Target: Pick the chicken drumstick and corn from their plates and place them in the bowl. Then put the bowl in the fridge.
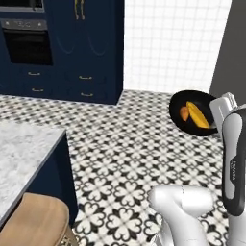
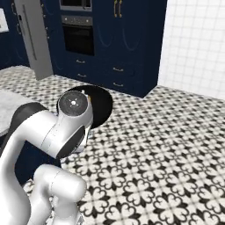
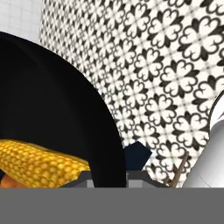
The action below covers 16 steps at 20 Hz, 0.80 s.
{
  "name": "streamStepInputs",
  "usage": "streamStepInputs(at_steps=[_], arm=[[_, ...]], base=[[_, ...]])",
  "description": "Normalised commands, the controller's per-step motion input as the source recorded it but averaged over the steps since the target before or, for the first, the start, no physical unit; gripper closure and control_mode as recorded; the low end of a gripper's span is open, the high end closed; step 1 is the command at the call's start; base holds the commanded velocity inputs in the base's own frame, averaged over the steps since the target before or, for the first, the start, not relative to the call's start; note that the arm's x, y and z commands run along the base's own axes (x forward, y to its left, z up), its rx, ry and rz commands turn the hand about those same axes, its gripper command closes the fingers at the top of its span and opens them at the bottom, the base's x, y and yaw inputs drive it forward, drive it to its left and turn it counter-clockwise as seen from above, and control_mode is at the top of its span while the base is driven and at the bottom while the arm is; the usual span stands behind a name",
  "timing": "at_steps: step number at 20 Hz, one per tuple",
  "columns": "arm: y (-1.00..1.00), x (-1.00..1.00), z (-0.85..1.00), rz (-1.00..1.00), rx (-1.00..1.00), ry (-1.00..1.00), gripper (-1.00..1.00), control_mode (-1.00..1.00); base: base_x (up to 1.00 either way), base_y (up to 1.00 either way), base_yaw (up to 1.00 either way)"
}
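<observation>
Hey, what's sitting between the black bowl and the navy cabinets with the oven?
Nothing but bare patterned floor. In the left base view the bowl, carrying the corn and drumstick, is held above open tiles short of the cabinets.

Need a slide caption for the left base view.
Black bowl holding corn and drumstick, carried above the patterned floor.

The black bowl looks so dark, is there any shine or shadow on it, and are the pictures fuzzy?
In the left base view the bowl is flat black with no bright glare, and the corn and drumstick inside look a little soft. In the hand view the bowl's wall is solid black with only a faint grey sheen, while the corn's kernels are sharp. In the right base view the floor tiles carry no cast shadows.
</observation>
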Motion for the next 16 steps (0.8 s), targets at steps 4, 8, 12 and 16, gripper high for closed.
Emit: streamStepInputs(at_steps=[4, 8, 12, 16], arm=[[0.00, 0.00, 0.00, 0.00, 0.00, 0.00, 1.00, 1.00], [0.00, 0.00, 0.00, 0.00, 0.00, 0.00, 1.00, 1.00], [0.00, 0.00, 0.00, 0.00, 0.00, 0.00, 1.00, 1.00], [0.00, 0.00, 0.00, 0.00, 0.00, 0.00, 1.00, 1.00]], base=[[1.00, -0.33, -0.13], [1.00, -0.32, 0.06], [1.00, -0.38, 0.27], [1.00, -0.43, 0.39]])
